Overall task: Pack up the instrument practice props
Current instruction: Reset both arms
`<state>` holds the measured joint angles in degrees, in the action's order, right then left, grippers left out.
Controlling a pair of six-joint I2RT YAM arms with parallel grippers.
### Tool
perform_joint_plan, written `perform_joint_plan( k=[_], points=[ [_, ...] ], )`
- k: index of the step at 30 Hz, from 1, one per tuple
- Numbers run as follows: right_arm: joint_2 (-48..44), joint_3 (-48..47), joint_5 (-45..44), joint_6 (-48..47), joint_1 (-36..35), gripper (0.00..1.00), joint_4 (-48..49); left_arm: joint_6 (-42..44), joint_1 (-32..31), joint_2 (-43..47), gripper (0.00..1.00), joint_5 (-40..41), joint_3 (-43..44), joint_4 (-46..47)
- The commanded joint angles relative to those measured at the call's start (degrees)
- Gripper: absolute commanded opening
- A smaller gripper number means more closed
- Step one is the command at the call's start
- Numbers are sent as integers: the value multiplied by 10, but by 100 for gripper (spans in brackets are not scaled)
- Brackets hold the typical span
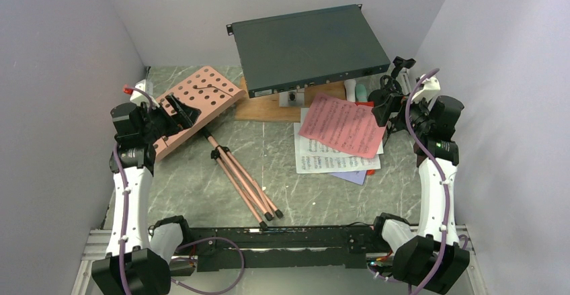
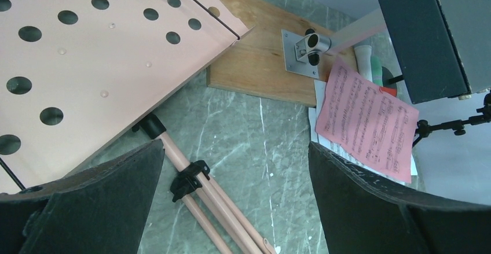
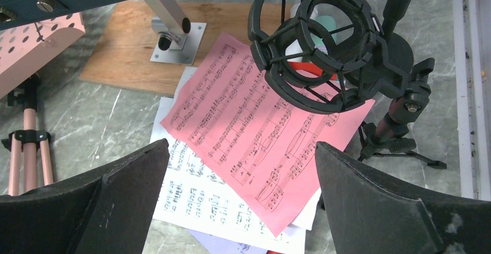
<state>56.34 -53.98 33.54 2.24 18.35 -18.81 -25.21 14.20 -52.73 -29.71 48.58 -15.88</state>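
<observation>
1. Printed staves and notes across the pink sheet [image 3: 255, 132] and the white sheet [image 3: 191, 199] beneath it; titles too small to read.
2. Lavender sheet [image 1: 355, 176] peeking out at the pile's near edge, right of table centre.
3. Salmon-pink music stand [image 1: 201, 100] lying at left, desk pierced with round holes, legs [image 1: 245, 181] folded together, black-tipped.
4. Black mic stand [image 3: 400, 57] by the pile's right edge, ring-shaped shock mount [image 3: 259, 34] beside it.
5. White and mint tubes [image 1: 351, 90] near the wooden board [image 1: 259, 110], below the dark grey rack box [image 1: 309, 43].
6. Left gripper [image 2: 234, 150] spread wide above the stand's desk, grasping nothing; right gripper [image 3: 241, 147] likewise above the sheets.
</observation>
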Motion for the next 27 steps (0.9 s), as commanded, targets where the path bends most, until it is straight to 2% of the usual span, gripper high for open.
perform_joint_plan(
  k=[1,9,27],
  points=[
    [-6,-24,6,-10,2,100,5,-1,7,3,99,-37,3,22],
    [-5,-22,8,-13,3,100,4,-2,13,-1,99,-95,-5,51],
    [-11,-15,4,-17,3,100,10,-2,17,-2,100,-103,-8,56]
  ],
)
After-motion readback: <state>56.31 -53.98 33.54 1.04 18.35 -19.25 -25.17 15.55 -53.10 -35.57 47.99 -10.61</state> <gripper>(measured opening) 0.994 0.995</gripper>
